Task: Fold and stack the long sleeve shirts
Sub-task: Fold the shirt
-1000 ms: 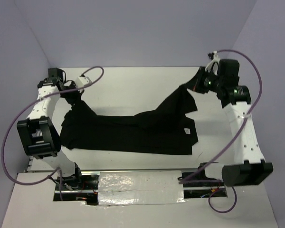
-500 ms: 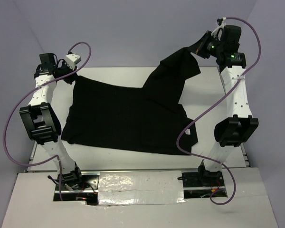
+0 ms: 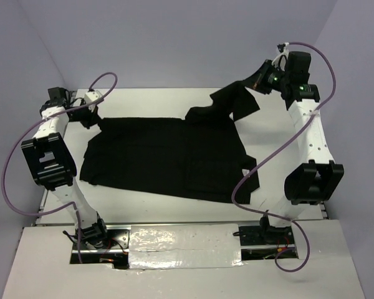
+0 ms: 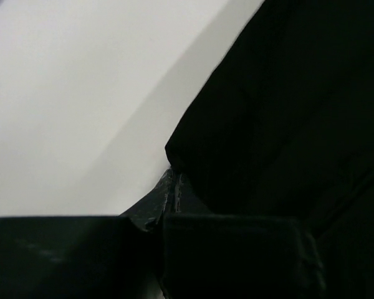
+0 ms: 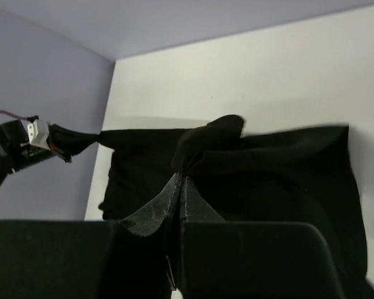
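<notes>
A black long sleeve shirt lies spread across the white table, its far edge lifted between both arms. My left gripper is shut on the shirt's far left corner, and cloth covers the right half of its wrist view. My right gripper is shut on the far right part, holding a bunched fold above the table. A small white tag shows near the shirt's right side. In the right wrist view the left gripper appears across the cloth.
The table's bare surface runs behind the shirt to the purple back wall. Purple cables loop off both arms. Foil-covered plates sit at the near edge between the arm bases.
Both grippers rose with the shirt's far edge, pulling it up and back, then came down. The cloth now lies flatter and wider across the table.
</notes>
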Controlling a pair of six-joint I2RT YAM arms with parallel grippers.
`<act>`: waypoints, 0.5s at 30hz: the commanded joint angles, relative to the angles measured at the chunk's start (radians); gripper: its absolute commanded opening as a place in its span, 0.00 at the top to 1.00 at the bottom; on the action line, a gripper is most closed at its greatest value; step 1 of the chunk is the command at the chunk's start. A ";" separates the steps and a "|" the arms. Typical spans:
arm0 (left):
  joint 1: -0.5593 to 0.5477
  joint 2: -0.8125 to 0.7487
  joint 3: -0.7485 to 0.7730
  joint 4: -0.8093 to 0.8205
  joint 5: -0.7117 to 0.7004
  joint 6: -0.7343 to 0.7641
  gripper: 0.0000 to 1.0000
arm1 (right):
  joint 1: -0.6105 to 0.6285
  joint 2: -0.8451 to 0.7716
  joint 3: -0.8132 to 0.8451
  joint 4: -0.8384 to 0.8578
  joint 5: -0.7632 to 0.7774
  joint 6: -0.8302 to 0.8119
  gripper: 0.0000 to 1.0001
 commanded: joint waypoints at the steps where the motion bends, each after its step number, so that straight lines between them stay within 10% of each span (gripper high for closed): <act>1: 0.032 -0.076 -0.014 -0.195 0.108 0.306 1.00 | 0.005 -0.181 -0.036 -0.028 -0.037 -0.090 1.00; 15: 0.077 -0.125 -0.089 -0.604 0.011 0.796 1.00 | -0.001 -0.522 -0.292 -0.376 -0.072 -0.309 1.00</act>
